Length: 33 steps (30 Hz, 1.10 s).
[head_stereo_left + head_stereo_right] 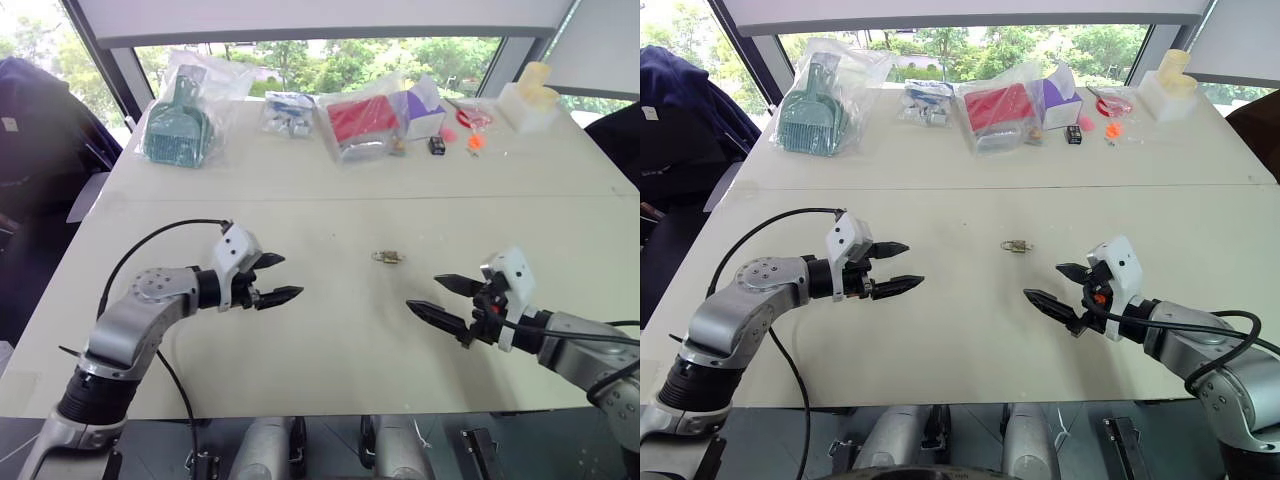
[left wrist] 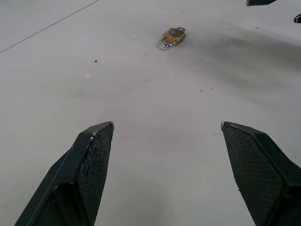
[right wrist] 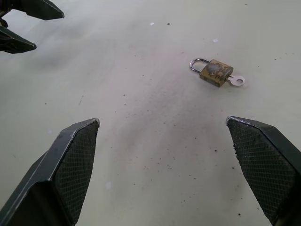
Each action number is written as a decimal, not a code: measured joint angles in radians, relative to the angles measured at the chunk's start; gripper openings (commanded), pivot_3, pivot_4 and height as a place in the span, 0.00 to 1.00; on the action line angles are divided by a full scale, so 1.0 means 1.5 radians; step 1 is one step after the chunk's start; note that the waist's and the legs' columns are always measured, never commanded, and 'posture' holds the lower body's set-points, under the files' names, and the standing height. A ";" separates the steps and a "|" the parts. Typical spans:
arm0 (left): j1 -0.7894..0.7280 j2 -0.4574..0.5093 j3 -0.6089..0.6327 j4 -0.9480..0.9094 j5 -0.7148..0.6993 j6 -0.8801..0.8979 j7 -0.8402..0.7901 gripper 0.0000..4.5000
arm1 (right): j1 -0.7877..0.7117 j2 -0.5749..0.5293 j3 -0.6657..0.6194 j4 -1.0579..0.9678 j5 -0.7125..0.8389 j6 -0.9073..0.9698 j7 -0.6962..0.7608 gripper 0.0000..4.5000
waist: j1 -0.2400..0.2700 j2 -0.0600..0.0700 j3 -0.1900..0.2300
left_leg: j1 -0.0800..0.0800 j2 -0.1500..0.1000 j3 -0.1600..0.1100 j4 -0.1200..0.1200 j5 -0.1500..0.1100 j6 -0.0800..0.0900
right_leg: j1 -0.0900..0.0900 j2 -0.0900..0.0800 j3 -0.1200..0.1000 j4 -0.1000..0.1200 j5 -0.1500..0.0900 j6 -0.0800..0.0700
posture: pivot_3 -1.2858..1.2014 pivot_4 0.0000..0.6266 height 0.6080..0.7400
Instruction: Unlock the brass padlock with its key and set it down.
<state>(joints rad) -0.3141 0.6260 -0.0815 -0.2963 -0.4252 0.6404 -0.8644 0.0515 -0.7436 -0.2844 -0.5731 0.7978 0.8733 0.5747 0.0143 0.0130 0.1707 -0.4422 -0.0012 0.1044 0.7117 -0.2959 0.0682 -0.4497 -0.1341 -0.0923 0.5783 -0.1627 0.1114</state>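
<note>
The brass padlock [image 1: 388, 257] lies flat on the white table [image 1: 330, 350], between my two arms and a little beyond them. In the right wrist view the padlock [image 3: 215, 72] shows its silvery shackle at one end and the key [image 3: 236, 81] sticking out of the other end. It lies ahead of the left fingers too, as a small padlock [image 2: 171, 36]. My left gripper [image 1: 278, 279] hovers to its left, open and empty. My right gripper [image 1: 436, 297] hovers to its right and nearer to me, also open and empty. Neither touches the padlock.
Along the table's far edge lie a bagged teal scoop [image 1: 178, 128], a small clear bag [image 1: 288, 112], a bagged red item [image 1: 362, 122], a purple-and-white box [image 1: 424, 112], a small black box [image 1: 437, 145], orange bits [image 1: 474, 141] and a cream block [image 1: 530, 97].
</note>
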 measured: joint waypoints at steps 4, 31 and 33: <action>0.000 -0.002 -0.004 0.000 0.003 0.000 0.008 0.84 | 0.000 0.007 0.003 0.000 0.000 0.000 -0.004 0.99 | 0.000 0.000 0.000 | 0.000 0.000 0.000 0.000 0.000 0.000 | 0.000 0.000 0.000 0.000 0.000 0.000 | 0.52 0.24 0.96; -0.426 -0.176 -0.187 0.470 0.162 -0.221 -0.173 0.84 | 0.021 0.014 -0.043 0.036 -0.051 -0.032 -0.028 0.99 | 0.018 -0.001 0.001 | -0.001 -0.001 0.000 0.002 0.000 0.002 | 0.001 0.000 0.000 0.000 0.000 0.000 | 0.52 0.24 0.96; -0.471 -0.219 -0.202 0.548 0.176 -0.253 -0.200 0.84 | 0.026 0.031 -0.061 0.031 -0.050 -0.033 -0.047 0.99 | 0.016 -0.001 0.001 | -0.001 -0.001 0.000 0.002 0.000 0.002 | 0.001 0.000 0.000 0.000 0.000 0.000 | 0.52 0.24 0.96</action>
<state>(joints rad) -1.0207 0.2968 -0.3840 0.5260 -0.1612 0.2606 -1.1644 0.0905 -0.6977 -0.3760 -0.5262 0.7223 0.8239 0.5042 0.0380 0.0109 0.1717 -0.4430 -0.0026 0.1052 0.7153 -0.2966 0.0717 -0.4478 -0.1339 -0.0925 0.5777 -0.1625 0.1118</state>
